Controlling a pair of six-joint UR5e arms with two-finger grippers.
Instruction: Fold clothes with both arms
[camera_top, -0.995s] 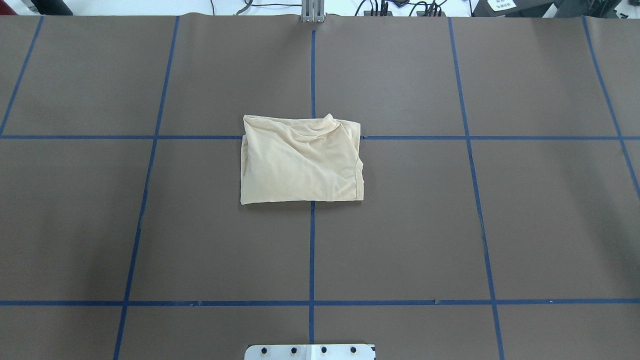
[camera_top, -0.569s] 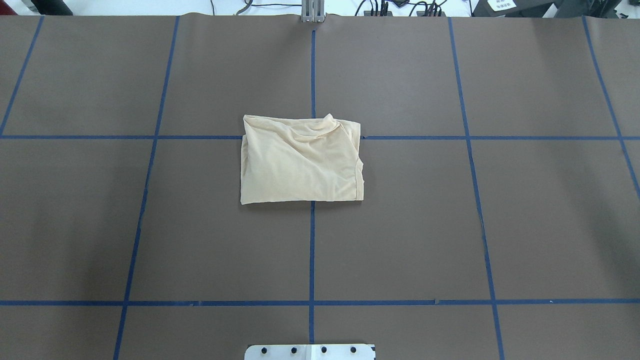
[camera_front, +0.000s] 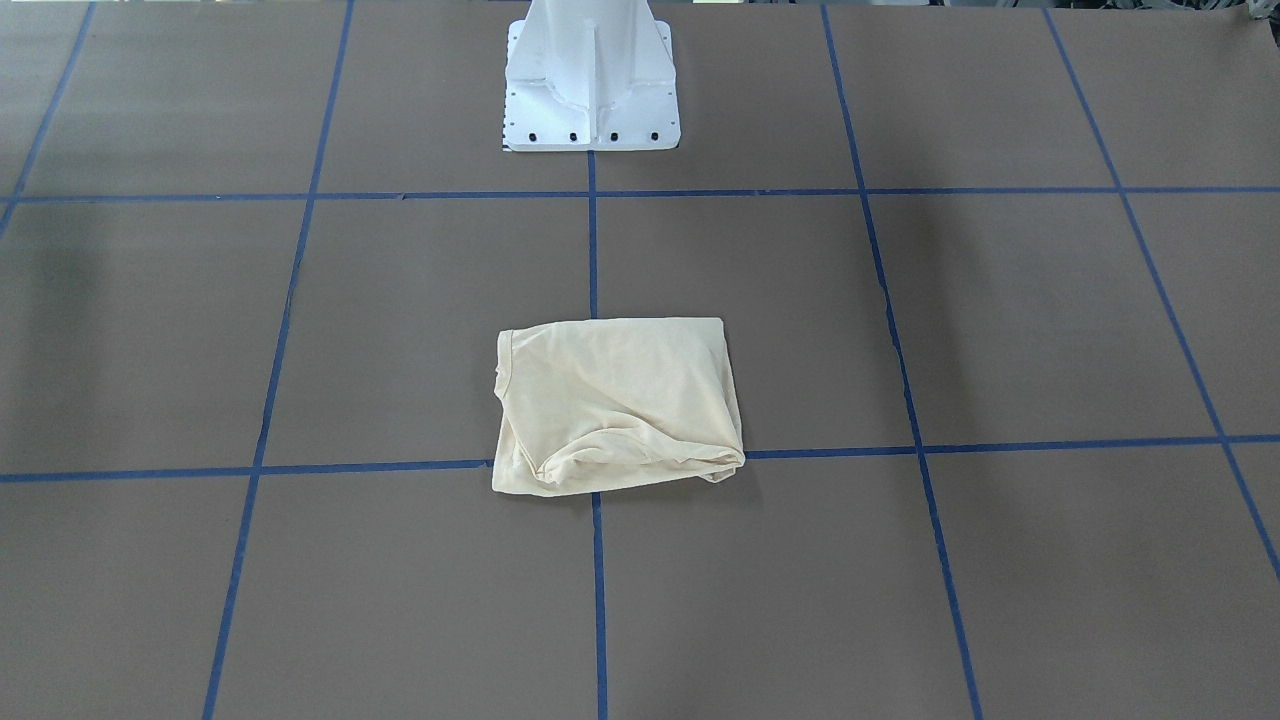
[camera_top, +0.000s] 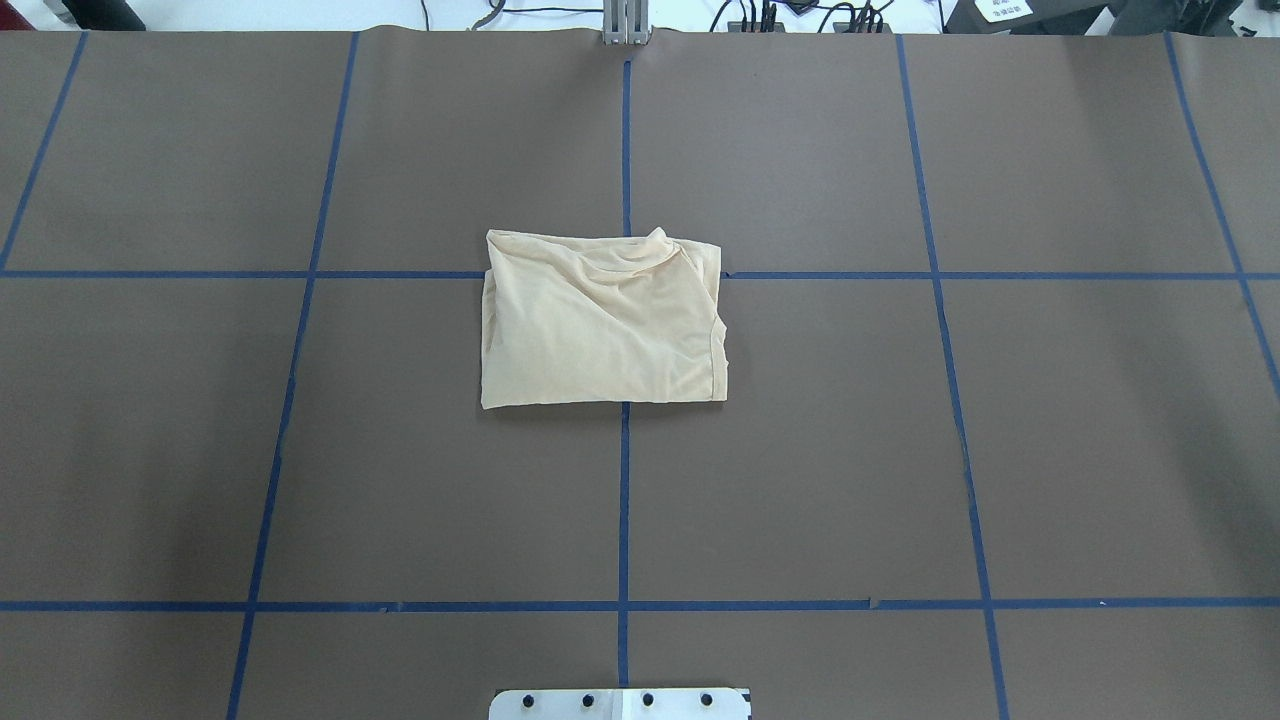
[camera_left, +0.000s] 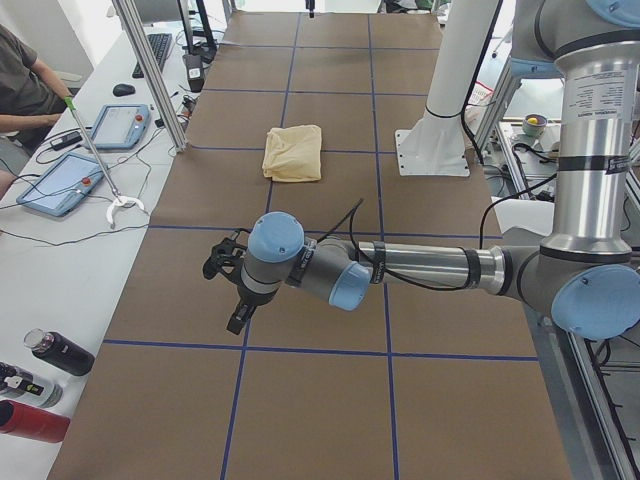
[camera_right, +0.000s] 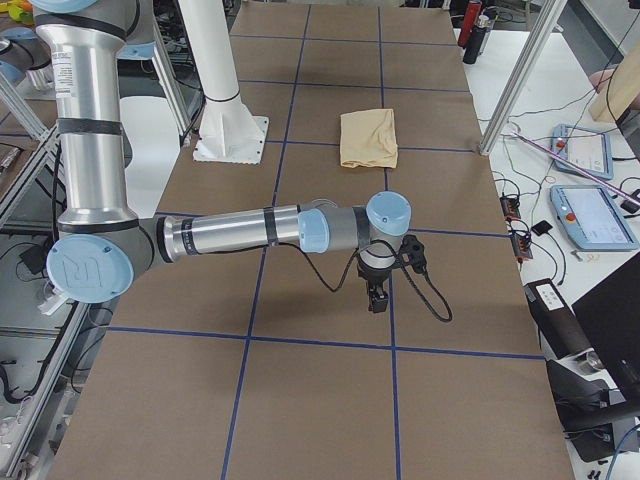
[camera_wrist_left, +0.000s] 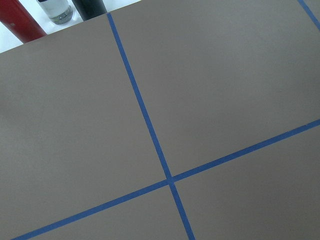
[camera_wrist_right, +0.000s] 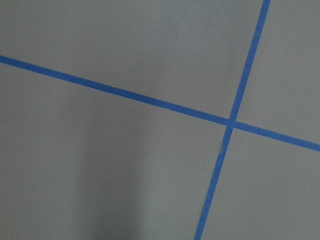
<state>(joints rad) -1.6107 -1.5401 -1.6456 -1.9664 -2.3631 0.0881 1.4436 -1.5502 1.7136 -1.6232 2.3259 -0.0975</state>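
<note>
Wrinkled cream T-shirt (camera_top: 600, 325) folded rectangular; left claw (camera_left: 238, 315), right claw (camera_right: 377, 298): cannot tell opening

Seeing shirt (camera_top: 603, 320) lying in the middle of the table (camera_top: 850, 450), over a crossing of tape (camera_top: 624, 500), straight before the base (camera_front: 590, 80) and well apart from it. Finding left arm (camera_left: 420, 268) hanging over the table's left end, right arm (camera_right: 230, 232) over its right end, both well apart from the shirt. Spotting bottles (camera_left: 55, 352) and tablets (camera_left: 62, 183) lying on the desk (camera_left: 60, 260) beside the table's far edge, bottles nearer the left end.
</note>
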